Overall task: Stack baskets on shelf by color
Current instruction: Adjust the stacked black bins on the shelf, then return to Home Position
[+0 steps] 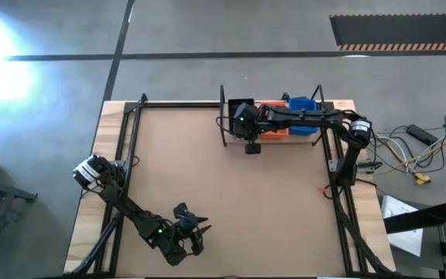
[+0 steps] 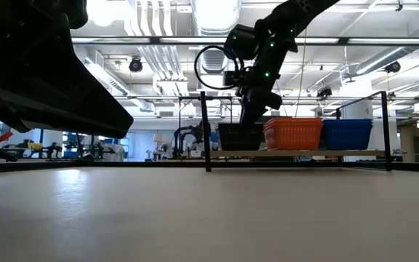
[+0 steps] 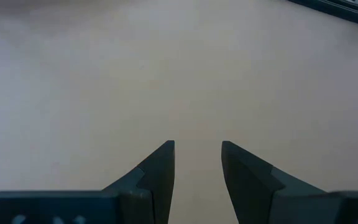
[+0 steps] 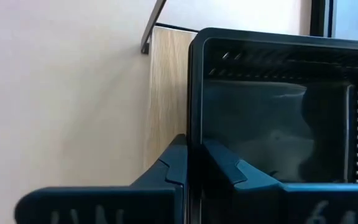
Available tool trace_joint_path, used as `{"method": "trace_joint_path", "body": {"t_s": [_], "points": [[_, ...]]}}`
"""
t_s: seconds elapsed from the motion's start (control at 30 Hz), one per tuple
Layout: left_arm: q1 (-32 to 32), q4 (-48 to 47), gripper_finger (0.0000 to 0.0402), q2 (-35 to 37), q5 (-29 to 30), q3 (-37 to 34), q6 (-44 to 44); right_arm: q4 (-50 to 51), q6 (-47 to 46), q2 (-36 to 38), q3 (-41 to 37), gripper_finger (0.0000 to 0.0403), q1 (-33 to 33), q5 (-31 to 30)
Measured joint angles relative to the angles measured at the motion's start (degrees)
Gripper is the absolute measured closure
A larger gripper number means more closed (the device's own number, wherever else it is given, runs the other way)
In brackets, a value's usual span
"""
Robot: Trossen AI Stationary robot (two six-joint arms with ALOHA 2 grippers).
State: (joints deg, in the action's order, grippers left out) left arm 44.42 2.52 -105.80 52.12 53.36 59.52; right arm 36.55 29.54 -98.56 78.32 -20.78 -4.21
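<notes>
The right fingers are pinching the near wall of the black basket, one finger outside and one inside the rim, and the basket sits on the shelf at its left end, with a strip of bare plank showing beside it. From the low view the black basket rests on the plank just beside the orange stack, with the blue stack at the other end, so the three colours look sorted along the shelf at the far right corner of the worktop. The step in hand seems to be seating or releasing this black basket. To do it well, I would check that it lies flat and square, nested fully if others are under it, which cannot be told from here. Then part the fingers only enough to clear the thin wall and lift straight up, so the inner finger does not hook the rim and drag the basket off the plank edge or into the black upright. The left fingers stand spread and empty over bare worktop near its front left corner, waiting.
</notes>
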Motion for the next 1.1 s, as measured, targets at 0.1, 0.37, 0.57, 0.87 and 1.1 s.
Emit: {"method": "trace_joint_path", "body": {"t_s": [0.1,0.37,0.57,0.87,1.1], "points": [[0.0,0.0,0.0285,0.0,0.0,0.0,0.0,0.4,-0.2,0.2,0.0,0.0383,0.0,0.0],[-0.1,0.0,0.0285,0.0,0.0,0.0,0.0,1.2,-1.5,1.7,-0.1,0.0361,0.0,0.4],[-0.1,0.0,0.0285,0.0,-0.1,0.0,0.0,0.8,-2.8,1.8,-0.1,0.0323,0.0,2.3],[-0.1,0.0,0.0285,0.0,-0.1,0.0,0.0,1.0,-2.5,7.3,-0.1,0.0254,0.1,7.1],[0.1,0.0,0.0285,0.0,0.0,0.3,-0.1,3.2,-10.6,20.4,-3.7,0.0268,2.3,13.4]]}}
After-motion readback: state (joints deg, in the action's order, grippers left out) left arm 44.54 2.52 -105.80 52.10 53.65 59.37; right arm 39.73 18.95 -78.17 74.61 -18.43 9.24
